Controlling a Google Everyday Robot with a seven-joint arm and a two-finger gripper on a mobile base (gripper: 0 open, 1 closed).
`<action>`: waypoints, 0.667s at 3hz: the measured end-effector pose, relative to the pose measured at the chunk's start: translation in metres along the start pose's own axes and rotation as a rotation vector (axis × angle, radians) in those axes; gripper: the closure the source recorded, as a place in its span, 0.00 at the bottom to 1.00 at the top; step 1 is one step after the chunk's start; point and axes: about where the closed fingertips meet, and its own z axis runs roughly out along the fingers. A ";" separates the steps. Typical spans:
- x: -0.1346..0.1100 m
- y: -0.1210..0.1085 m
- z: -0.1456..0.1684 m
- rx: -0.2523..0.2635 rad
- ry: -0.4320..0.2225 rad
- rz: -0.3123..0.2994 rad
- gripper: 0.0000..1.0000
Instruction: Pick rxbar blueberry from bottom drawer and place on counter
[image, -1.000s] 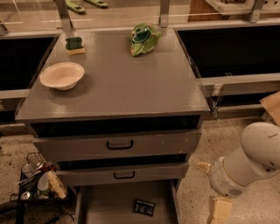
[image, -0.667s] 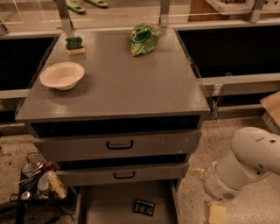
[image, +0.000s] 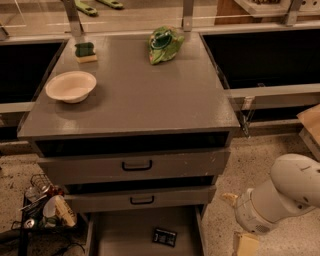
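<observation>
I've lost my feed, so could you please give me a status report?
Gripper low right, beside open bottom drawer. Snack bar flat on drawer floor, untouched. Nothing over it.

A pale bowl (image: 70, 86) sits front left, with a green-and-yellow sponge (image: 85, 51) behind it and a crumpled green chip bag (image: 164, 44) well to the sponge's right. A cluttered wire basket (image: 42, 207) stands on the speckled floor (image: 260, 160), lower left. My gripper (image: 244, 244) hangs low right.
</observation>
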 end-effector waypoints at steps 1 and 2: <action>-0.010 -0.002 0.026 0.061 0.046 0.001 0.00; -0.013 -0.018 0.048 0.144 0.062 0.026 0.00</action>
